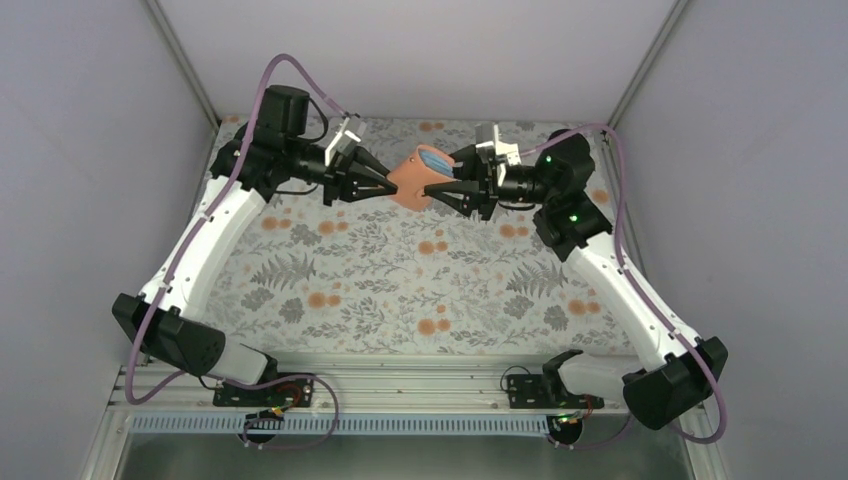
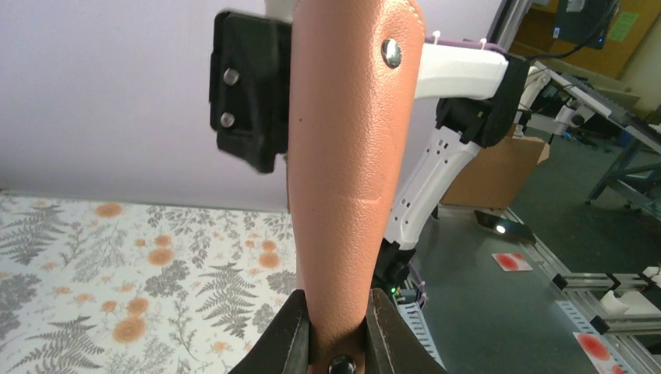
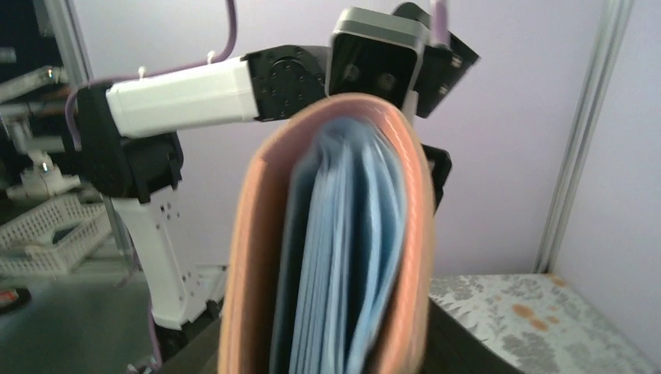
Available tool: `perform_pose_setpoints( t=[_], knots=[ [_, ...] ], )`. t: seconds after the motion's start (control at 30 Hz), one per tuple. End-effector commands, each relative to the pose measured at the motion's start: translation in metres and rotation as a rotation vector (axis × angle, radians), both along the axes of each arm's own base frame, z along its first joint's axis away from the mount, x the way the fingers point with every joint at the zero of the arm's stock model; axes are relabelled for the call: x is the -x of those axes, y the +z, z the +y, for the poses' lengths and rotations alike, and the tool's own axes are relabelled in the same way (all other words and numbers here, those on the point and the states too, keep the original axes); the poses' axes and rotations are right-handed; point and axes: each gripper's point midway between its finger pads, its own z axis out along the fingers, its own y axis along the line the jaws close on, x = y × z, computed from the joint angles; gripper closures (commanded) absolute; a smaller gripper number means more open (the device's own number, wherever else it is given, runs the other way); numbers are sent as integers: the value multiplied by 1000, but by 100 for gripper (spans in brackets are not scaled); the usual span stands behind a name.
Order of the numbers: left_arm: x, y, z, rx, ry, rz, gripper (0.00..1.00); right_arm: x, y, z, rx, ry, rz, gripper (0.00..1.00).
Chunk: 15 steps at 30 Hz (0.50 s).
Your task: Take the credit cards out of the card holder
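The tan-brown card holder (image 1: 412, 178) hangs in the air over the far middle of the table, held by my left gripper alone. My left gripper (image 1: 388, 183) is shut on its left edge; the left wrist view shows the fingers (image 2: 292, 335) pinching the tan outside (image 2: 351, 156) beside a metal snap. My right gripper (image 1: 432, 188) is closing around its right side but not yet gripping it. In the right wrist view the holder (image 3: 249, 273) is slightly open, and its light blue pockets (image 3: 351, 257) face the camera. The credit cards are hidden inside; only a dark edge (image 3: 284, 296) shows among the pockets.
A floral cloth (image 1: 400, 280) covers the table below the holder. Pale walls close in the back and both sides. An aluminium rail (image 1: 400, 385) with the arm bases runs along the near edge.
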Motion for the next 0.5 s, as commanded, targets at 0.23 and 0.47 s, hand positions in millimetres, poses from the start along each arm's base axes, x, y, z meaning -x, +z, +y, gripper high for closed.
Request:
perform_pose_setpoints(
  t=[0.23, 0.47],
  knots=[
    [-5, -23, -3, -64, 51, -78, 35, -6, -1, 7, 74, -5, 49, 96],
    [-26, -49, 9, -227, 216, -250, 28, -27, -67, 23, 299, -17, 217, 96]
  ],
)
